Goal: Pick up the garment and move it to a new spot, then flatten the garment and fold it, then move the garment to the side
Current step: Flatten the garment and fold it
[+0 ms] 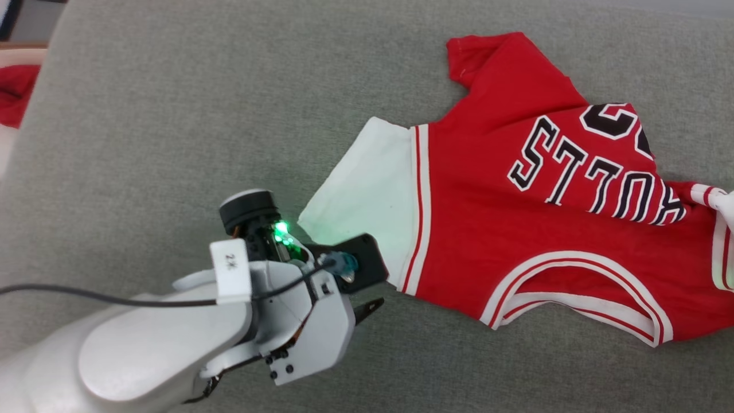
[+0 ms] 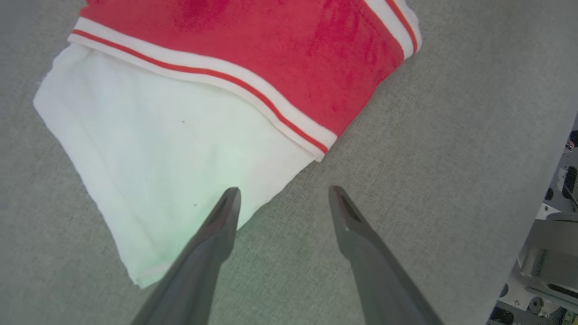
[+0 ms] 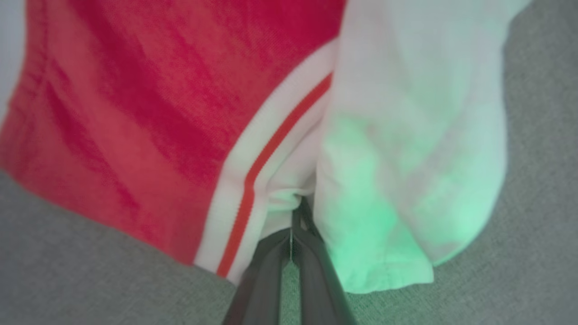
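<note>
Garment [image 1: 516, 229] — laid on the grey cushion [image 1: 172, 115], right of centre. Its right sleeve [image 3: 406, 158] is pinched by the right gripper [image 3: 295, 216]. The left gripper [image 2: 284, 194] is held spread over the left sleeve [image 1: 367, 195] — the hem should be gripped squarely.

Head view: wide passage over bare grey surface [image 1: 172, 115], 9 to 12 o'clock. At 1 to 5 o'clock garment [image 1: 516, 229] lies low, partly rumpled. Pale forearm [image 1: 143, 355] blocks 7 o'clock. At far 9 o'clock, red cloth [image 1: 14, 94] past surface edge.
Left wrist view: left gripper [image 2: 284, 194] spread wide; white sleeve [image 2: 158, 158] at 10 o'clock, bare grey at 2 to 5.
Right wrist view: right gripper [image 3: 295, 216] pinched on garment, no gap.
</note>
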You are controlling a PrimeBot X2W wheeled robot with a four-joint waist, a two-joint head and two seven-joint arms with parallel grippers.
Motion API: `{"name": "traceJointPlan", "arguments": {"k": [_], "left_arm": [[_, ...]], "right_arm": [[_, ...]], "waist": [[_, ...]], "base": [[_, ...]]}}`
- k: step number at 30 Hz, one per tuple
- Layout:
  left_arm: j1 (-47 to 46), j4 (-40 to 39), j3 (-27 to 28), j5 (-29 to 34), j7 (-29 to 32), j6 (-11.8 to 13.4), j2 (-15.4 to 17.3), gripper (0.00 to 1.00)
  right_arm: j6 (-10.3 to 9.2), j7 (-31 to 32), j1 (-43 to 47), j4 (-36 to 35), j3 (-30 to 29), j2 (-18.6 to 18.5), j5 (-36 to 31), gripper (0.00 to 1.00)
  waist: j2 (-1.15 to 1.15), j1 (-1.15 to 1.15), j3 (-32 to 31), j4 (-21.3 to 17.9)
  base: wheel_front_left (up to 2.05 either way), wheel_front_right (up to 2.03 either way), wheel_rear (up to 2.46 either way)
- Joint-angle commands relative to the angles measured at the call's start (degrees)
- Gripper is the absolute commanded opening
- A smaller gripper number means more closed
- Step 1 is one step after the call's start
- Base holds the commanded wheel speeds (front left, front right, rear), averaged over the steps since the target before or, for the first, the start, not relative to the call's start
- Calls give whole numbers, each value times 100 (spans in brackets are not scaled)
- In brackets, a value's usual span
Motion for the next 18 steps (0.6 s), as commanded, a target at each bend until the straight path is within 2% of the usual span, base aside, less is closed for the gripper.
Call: {"name": "traceJointPlan", "arguments": {"k": [1, 12, 18], "left_arm": [[41, -87, 18, 62, 120, 14, -8, 100], [125, 233, 14, 513, 277, 13, -137, 100], [124, 662, 3, 819, 71, 16, -251, 100]], "right_arm": [[-52, 2, -44, 178, 186, 266, 6, 0], [-74, -70, -539, 286, 642, 420, 80, 0], [-76, -135, -740, 343, 812, 494, 101, 0]], "waist": [[0, 0, 64, -62], [0, 0, 211, -168], [0, 0, 269, -201]], "base": [[0, 0, 0], [0, 0, 0], [0, 0, 0]]}}
